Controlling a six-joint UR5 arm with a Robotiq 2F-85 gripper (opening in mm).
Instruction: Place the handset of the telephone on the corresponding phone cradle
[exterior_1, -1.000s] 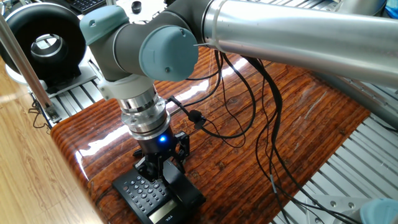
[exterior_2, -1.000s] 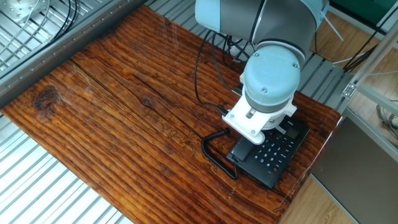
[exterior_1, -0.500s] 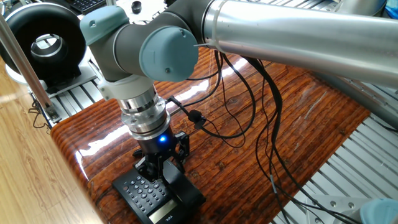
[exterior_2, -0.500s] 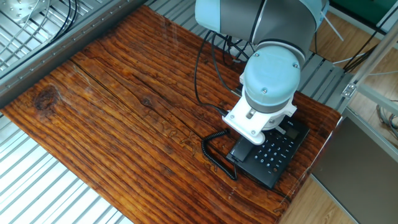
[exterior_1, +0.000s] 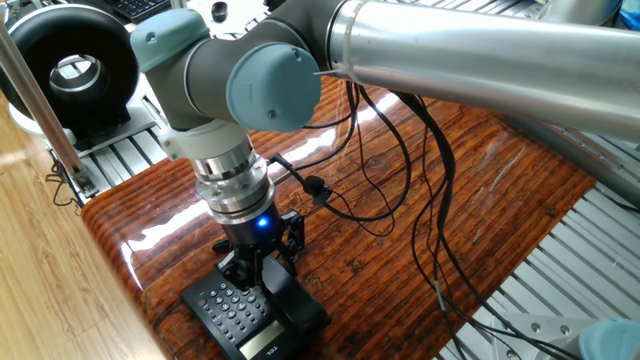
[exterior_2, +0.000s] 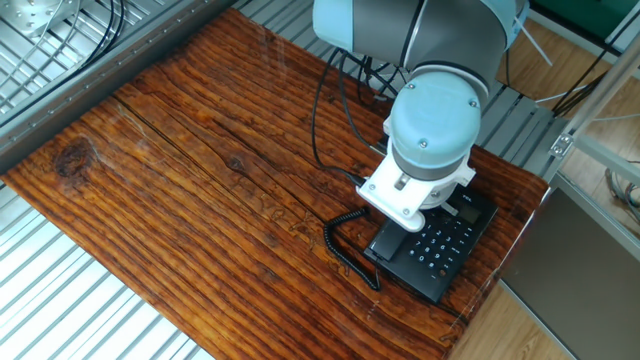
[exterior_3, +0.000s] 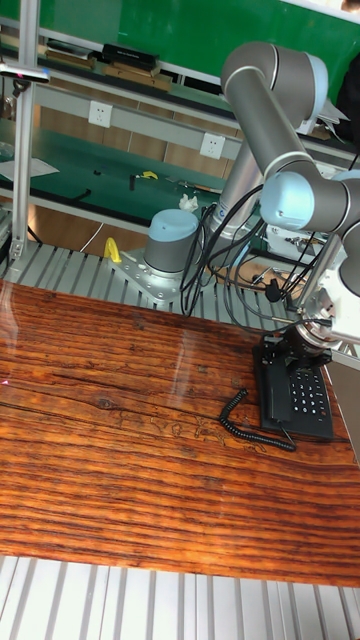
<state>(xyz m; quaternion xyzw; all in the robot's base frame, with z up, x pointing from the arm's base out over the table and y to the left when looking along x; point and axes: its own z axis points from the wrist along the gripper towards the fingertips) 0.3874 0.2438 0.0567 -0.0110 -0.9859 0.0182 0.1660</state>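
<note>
Gripper (exterior_1: 262, 272) points down at a slant over the phone (exterior_1: 245, 318), its black fingers straddling the handset (exterior_1: 292, 302); whether they press on it or stand spread cannot be told. In one fixed view the handset lies along the right side of the phone base, on the cradle strip beside the keypad (exterior_1: 232, 306). A blue light glows on the wrist above the fingers. The phone sits at the 6 o'clock edge of a glossy wood table (exterior_1: 480, 190). Loose black cables (exterior_1: 420, 200) hang from the arm across the tabletop. A black ring-shaped device (exterior_1: 70, 70) stands at 10 o'clock on slotted metal rails.

In the other fixed view the wrist hides the gripper (exterior_2: 405, 215). The phone (exterior_2: 440, 250) lies at 4 o'clock near the table (exterior_2: 150, 160) corner, and the coiled cord (exterior_2: 345, 250) curls out at 9 o'clock from it. The handset (exterior_2: 390, 240) shows only as a dark end under the wrist.

In the tall fixed view the gripper (exterior_3: 296, 350) sits at the phone's (exterior_3: 300, 398) 12 o'clock end, the cord (exterior_3: 245, 420) trailing toward 8 o'clock. Benches and a green wall stand behind the table (exterior_3: 100, 450).

Against the earlier frames, arm, phone and cord show almost no change of position.
</note>
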